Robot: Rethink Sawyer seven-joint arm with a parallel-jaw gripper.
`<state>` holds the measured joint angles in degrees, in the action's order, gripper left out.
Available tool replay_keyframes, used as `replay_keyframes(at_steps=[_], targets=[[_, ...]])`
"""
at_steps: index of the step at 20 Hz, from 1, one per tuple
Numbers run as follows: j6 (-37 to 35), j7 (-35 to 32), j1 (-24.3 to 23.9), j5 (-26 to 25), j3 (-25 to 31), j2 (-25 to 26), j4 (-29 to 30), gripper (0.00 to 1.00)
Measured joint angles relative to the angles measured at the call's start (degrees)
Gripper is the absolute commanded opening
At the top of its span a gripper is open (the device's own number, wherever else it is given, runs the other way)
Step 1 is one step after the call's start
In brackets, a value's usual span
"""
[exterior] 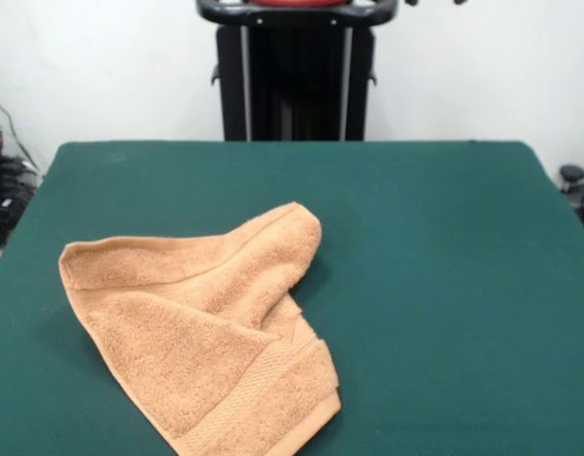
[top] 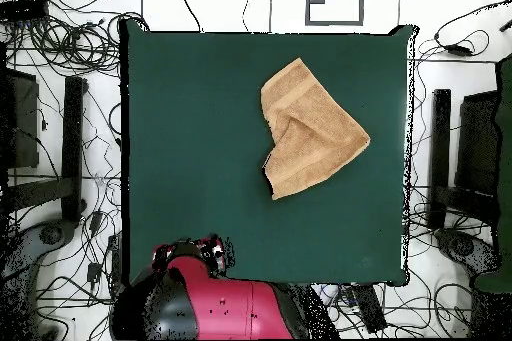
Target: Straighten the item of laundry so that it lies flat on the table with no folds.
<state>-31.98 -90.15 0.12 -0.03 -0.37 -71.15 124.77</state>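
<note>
Two views of one moment. Front view: my pedestal [exterior: 296, 81] stands at the far side of the tabletop [exterior: 434, 275], and the dark lower rim of my arm's base shows at the top edge, cut off by the frame. Only the tips of my tool show in this view, at the top edge, right of the pedestal. The towel [exterior: 201, 328] lies on the near left part of the green felt, and its nearest corner runs down to the bottom edge of the frame. One flap is folded over the body of the cloth, with a rounded hump pointing toward the pedestal; what lies under the flap is hidden. A woven border band is visible along the near edge.

Overhead view: the whole towel [top: 308, 129] is seen, an irregular folded shape in the right half of the tabletop [top: 190, 137], toward the edge away from my base, with a crease across its middle and bare felt all round it. My arm [top: 215, 302], red and black, is drawn back at the bottom edge of the tabletop, well apart from the towel. Its dark end near the table's edge is too ragged to make out, so I cannot tell how far my tool is parted or whether it holds anything. Cables [top: 60, 47] lie on the floor beside the table.
</note>
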Motion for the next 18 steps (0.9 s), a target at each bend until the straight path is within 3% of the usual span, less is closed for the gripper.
replay_keyframes(at_steps=[9, 18], targets=[[6.9, 0.0, -0.7, 0.0, 0.0, 1.2, 0.5, 1.00], [14.7, 0.0, -2.2, 0.0, 0.0, 5.6, 0.9, 1.00]])
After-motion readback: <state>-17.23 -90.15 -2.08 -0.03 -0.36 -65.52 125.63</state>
